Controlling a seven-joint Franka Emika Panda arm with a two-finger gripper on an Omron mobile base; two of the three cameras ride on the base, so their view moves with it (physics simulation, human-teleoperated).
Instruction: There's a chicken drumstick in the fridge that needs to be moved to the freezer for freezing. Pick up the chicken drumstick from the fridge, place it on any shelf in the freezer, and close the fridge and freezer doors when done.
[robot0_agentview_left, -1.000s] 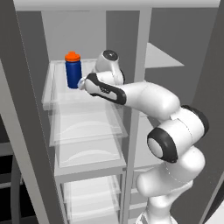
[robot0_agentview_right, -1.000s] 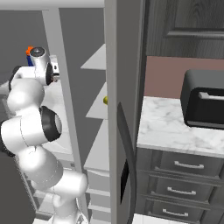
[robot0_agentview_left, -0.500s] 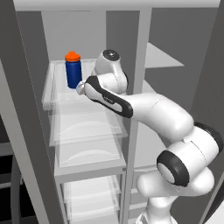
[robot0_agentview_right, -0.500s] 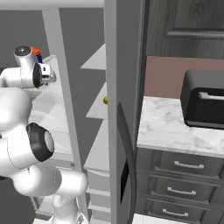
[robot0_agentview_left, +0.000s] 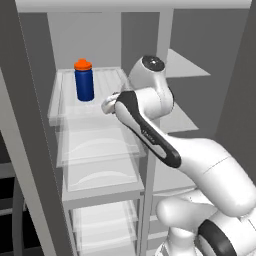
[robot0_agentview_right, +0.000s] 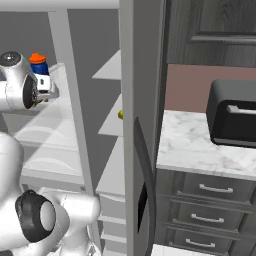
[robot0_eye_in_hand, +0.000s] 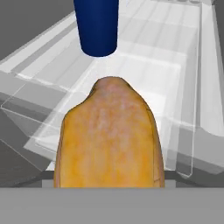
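- The chicken drumstick (robot0_eye_in_hand: 109, 135) takes up the lower centre of the hand view, golden-brown and glossy, with its tapered end pointing away from the camera.
- The tool (robot0_agentview_left: 109, 104) is clamped on the chicken drumstick; the fingertips are hidden behind the meat, so the grip is read from the drumstick's position at the hand.
- The drumstick sits above the front part of a clear glass shelf (robot0_eye_in_hand: 183, 65) of the fridge (robot0_agentview_left: 35, 60), just short of the blue bottle (robot0_eye_in_hand: 97, 26).
- In the left base view, the blue bottle (robot0_agentview_left: 84, 80), with its orange cap, stands upright on the upper glass shelf (robot0_agentview_left: 62, 107), to the left of the tool.
- The arm (robot0_agentview_left: 150, 135) reaches from the lower right up to that shelf.
- To the right, the freezer (robot0_agentview_left: 200, 95) shows its plain grey shelves (robot0_agentview_left: 182, 65).
- In the right base view, a grey door (robot0_agentview_right: 142, 100) stands open edge-on, with its dark curved handle (robot0_agentview_right: 146, 170).
- Beyond the door, a black appliance (robot0_agentview_right: 232, 120) rests on the marble table (robot0_agentview_right: 190, 150), above dark drawers (robot0_agentview_right: 215, 190).
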